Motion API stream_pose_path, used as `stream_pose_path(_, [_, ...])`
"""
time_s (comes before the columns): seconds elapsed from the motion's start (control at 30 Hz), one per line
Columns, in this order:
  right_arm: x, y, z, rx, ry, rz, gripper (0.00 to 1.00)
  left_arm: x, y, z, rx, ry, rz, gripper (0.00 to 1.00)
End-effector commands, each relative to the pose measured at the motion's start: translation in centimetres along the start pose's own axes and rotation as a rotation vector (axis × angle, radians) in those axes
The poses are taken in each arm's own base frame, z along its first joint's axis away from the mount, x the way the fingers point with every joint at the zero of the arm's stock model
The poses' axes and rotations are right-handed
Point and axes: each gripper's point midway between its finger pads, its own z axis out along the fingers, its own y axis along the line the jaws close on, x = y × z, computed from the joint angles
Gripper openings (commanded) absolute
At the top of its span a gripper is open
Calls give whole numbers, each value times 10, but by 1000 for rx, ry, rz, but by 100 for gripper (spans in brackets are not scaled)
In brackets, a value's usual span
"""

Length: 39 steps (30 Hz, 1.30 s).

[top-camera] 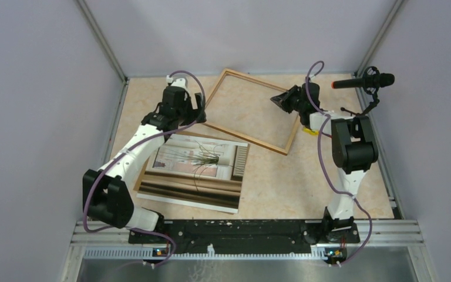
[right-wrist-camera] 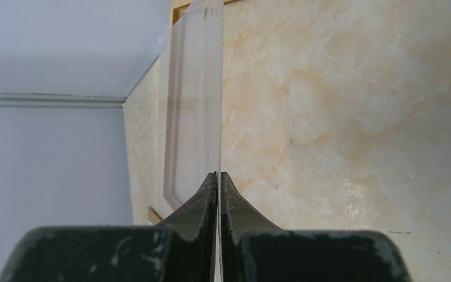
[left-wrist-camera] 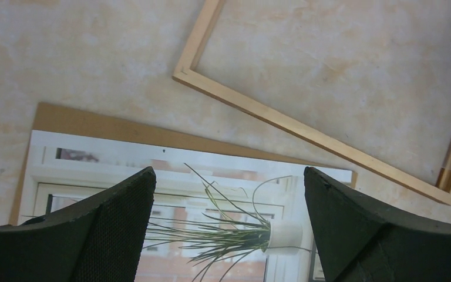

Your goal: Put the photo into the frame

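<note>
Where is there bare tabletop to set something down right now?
Barest: table bordered by the photo, the frame and the right arm's base. Crowded left, where the open left end effector hangs over photo and backing board.

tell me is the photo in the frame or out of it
Out. The photo lies flat on a brown board beside the frame, and the frame's opening shows only bare table.

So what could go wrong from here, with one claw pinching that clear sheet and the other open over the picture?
The right gripper pinches the clear sheet by one edge, so it might slip or crack. The photo lies flat on the backing board; the open left gripper might crease it or snag the board. The frame lies skewed to the photo, so a corner could catch.
</note>
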Motion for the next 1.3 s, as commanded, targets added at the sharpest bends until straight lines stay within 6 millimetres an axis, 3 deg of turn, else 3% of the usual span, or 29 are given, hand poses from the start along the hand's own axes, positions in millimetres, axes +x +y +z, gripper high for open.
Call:
stream_pose_path(0.0, [-40, 12, 5, -12, -143, -19, 0, -14, 20, 2, -123, -71, -43, 99])
stream_pose_path(0.53, [-41, 6, -10, 24, -176, -2, 0, 1, 41, 6, -174, -118, 6, 99])
stream_pose_path(1.0, [-44, -5, -28, 48, -201, -7, 0, 5, 39, 9, -155, -115, 8, 99])
stream_pose_path(1.27, [-39, -7, -28, 34, -172, 7, 0, 7, 39, 9, -155, -110, 11, 99])
